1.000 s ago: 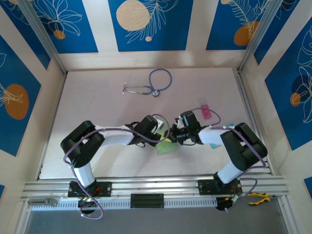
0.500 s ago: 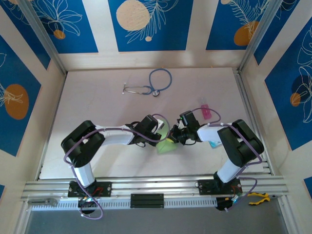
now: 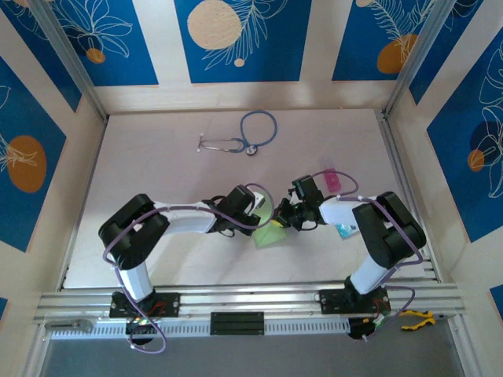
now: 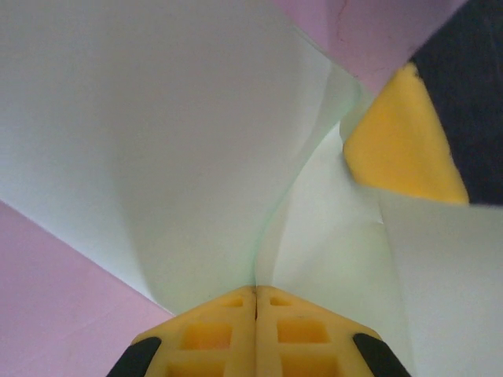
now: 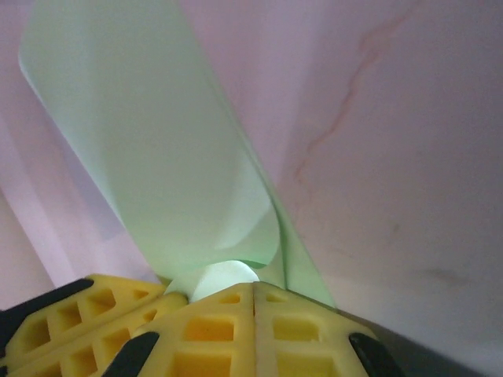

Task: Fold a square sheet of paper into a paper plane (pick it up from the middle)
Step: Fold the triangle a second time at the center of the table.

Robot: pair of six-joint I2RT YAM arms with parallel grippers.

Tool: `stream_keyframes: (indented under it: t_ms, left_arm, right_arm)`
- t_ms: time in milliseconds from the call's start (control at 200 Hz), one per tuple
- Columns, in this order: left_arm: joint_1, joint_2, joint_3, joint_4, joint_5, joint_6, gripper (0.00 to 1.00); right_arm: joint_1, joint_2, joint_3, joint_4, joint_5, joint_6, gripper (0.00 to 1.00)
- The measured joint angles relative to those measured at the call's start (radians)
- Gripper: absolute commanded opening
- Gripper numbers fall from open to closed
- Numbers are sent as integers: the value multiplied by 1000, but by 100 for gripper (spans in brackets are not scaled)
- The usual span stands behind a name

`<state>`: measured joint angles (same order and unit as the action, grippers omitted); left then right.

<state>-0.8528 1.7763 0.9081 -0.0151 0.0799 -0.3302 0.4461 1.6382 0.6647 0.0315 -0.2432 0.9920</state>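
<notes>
Nearest, along the front edge of the worktop (image 3: pixel 157 259): an aluminium rail (image 3: pixel 236 302) carrying both arm bases, with a yellow-and-black hand tool (image 3: pixel 414 318) lying by its right end.

Further in, both arms bent inward, meeting near the middle of the worktop. There, the left gripper (image 3: pixel 262 218) closed tight, nipping the square sheet of paper (image 3: pixel 269 234). Seen from the left wrist, its yellow pads (image 4: pixel 212 334) pressed flush together, with the pale green sheet rising out of the seam between them, bowed and creased, one flap curling off to the left and another to the right. Just beside it, from the other side, the right gripper (image 3: pixel 281 218), likewise closed with no gap, pressing on the same sheet. Seen from the right wrist, a long green flap standing up and away from the closed fingertips, with a small rolled curl of paper right at the seam. Sheet held by the left gripper only, its lower part hanging close over the pinkish worktop; contact with the surface not clear.

Beyond, to the right, a teal-and-white packet (image 3: pixel 344 230) partly hidden beside the right arm, then a small pink block (image 3: pixel 332 179) further back.

Farthest, near the back of the worktop, a blue stethoscope (image 3: pixel 245 135) lying flat, well apart from the sheet, and behind it blue wall panels (image 3: pixel 236 39) with leaf patterns.
</notes>
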Motion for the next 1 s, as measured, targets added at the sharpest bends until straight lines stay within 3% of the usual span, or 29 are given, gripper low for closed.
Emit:
stream_keyframes:
  t_ms: [405, 710, 1000]
  left_arm:
    - [0, 2, 0, 4, 1, 0, 0]
    - [0, 2, 0, 4, 0, 1, 0]
    - [0, 2, 0, 3, 1, 8, 0]
  right_arm:
    - [-51, 0, 5, -15, 3, -8, 2]
    - [-25, -68, 6, 5, -4, -43, 1]
    - [-3, 56, 61, -6, 0, -75, 1]
